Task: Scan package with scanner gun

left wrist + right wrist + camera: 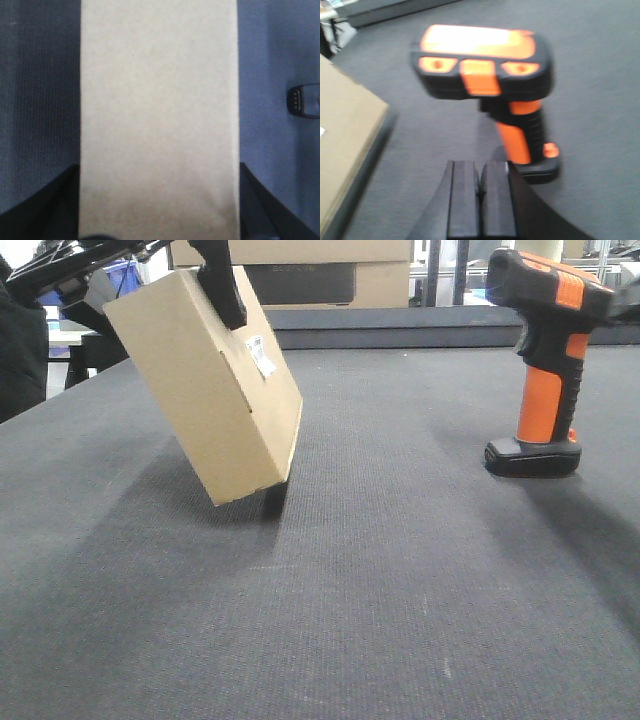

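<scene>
Label (261, 355) shows in front view and partly in right wrist view — left wrist sees plain package (157, 120).

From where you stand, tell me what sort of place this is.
Likely a shipping or warehouse workstation: stacked cardboard boxes behind the table, a scanner gun standing on it, a labelled package.

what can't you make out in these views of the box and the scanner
Front view: the label on the package is too small to read.
Left wrist view: the package fills the middle of the frame, so only finger edges of the left gripper show.
Right wrist view: the scanner gun is blurred, its foot partly behind the right gripper.
Front view: shadow hides whether the package's low corner touches the table.
</scene>
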